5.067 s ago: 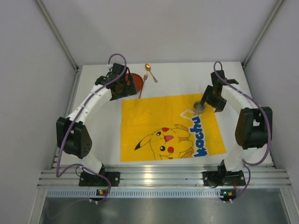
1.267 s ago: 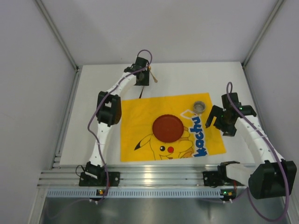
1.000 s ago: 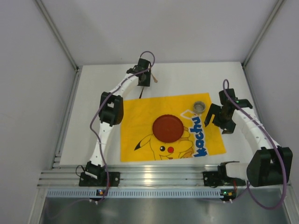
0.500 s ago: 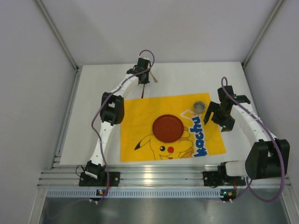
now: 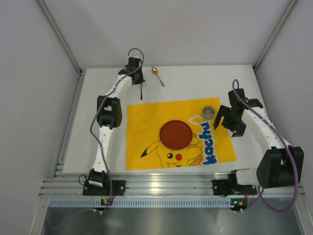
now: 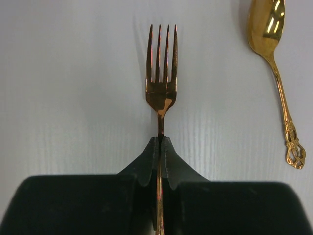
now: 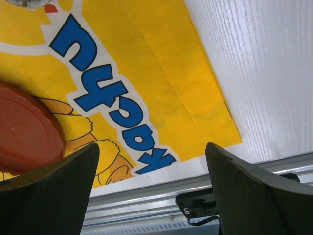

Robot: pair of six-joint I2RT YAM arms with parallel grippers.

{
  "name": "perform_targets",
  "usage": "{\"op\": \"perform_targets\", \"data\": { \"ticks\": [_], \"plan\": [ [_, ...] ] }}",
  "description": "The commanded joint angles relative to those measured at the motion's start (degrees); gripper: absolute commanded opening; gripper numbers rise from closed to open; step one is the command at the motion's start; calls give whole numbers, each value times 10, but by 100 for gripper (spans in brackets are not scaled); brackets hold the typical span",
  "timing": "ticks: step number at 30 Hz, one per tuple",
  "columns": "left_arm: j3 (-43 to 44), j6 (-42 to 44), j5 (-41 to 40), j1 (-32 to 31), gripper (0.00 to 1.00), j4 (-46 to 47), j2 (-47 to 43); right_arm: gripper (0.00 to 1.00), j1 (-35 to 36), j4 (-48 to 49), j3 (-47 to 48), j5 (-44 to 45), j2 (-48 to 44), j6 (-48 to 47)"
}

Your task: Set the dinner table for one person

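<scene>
My left gripper [image 5: 138,81] [image 6: 160,142] is shut on the handle of a copper fork [image 6: 161,73] [image 5: 141,92]. The fork's tines point away over the white dinner table [image 5: 93,122] at its far left. A gold spoon [image 5: 158,76] [image 6: 275,58] lies just to the right of the fork, apart from it. A red plate [image 5: 176,134] [image 7: 24,132] sits in the middle of the yellow cartoon mat [image 5: 146,127] [image 7: 161,73]. My right gripper [image 5: 227,122] [image 7: 151,145] hovers open over the mat's right edge with nothing between its fingers.
A small clear glass [image 5: 209,112] stands on the mat's far right corner, next to my right gripper. The aluminium rail [image 5: 166,186] [image 7: 146,196] runs along the near edge. Grey walls close in both sides and the back.
The left gripper has shut on the fork and carried it left, away from the spoon. The right arm has hardly moved.
</scene>
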Motion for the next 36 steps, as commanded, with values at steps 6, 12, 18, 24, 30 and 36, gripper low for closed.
{"op": "perform_targets", "data": {
  "ticks": [6, 12, 18, 24, 30, 36],
  "plan": [
    [-27, -1, 0, 15, 0, 8, -176, 90, -4, 13, 25, -17, -39, 7],
    [-248, -69, 119, 1, 0, 1, -311, 90, 3, 24, 16, -27, -66, 2],
    [-559, -120, 104, -56, 0, 34, -487, 90, 8, 34, -16, -30, -101, 1],
    [-735, -152, 67, -120, 0, 37, -619, 90, 13, 40, -54, -47, -142, 0],
    [-811, -193, 39, -148, 0, 20, -677, 90, 17, 33, -66, -50, -168, -4],
    [-859, -221, 39, -172, 0, 38, -687, 90, 18, 33, -75, -50, -177, -6]
  ]
}}
